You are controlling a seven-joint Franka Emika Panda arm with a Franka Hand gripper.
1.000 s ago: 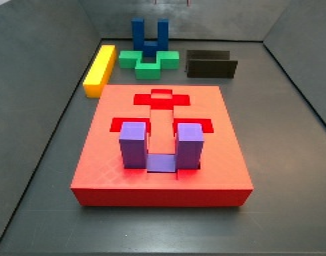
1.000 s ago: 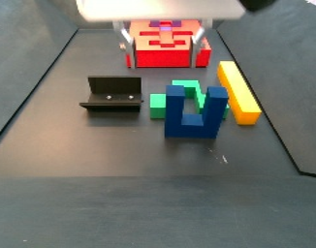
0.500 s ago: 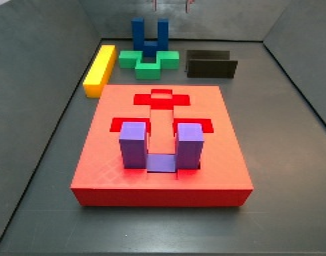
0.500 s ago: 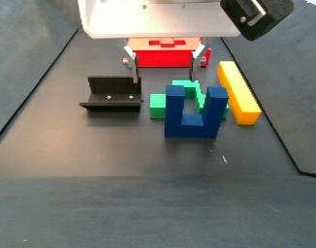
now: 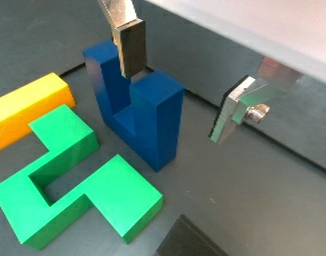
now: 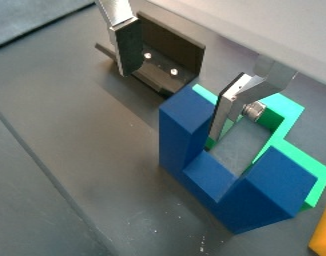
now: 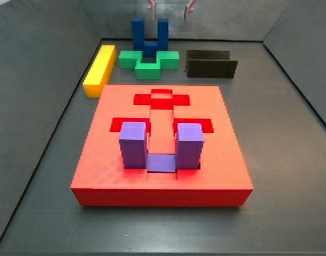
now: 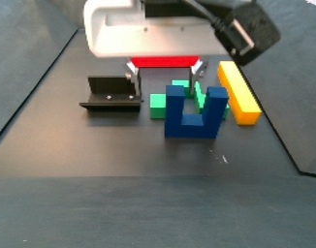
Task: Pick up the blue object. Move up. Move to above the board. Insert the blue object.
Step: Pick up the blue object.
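The blue object [image 8: 196,114] is a dark blue U-shaped block standing prongs up on the dark floor, next to the green block [image 8: 173,99]. It shows in both wrist views [image 5: 131,108] [image 6: 222,160] and far off in a side view [image 7: 147,38]. My gripper [image 8: 164,74] is open and empty, hanging just above and behind the blue object. In both wrist views [image 5: 182,78] [image 6: 183,78] one prong lies between the fingers, which do not touch it. The red board [image 7: 159,150] lies apart, with a purple U-shaped block [image 7: 159,146] in it.
A yellow bar [image 8: 237,90] lies beside the blue object and green block [image 5: 72,180]. The fixture [image 8: 111,94] stands on the other side, close to one finger [image 6: 130,50]. Sloping grey walls ring the floor.
My gripper has come down. The blocks have not moved.
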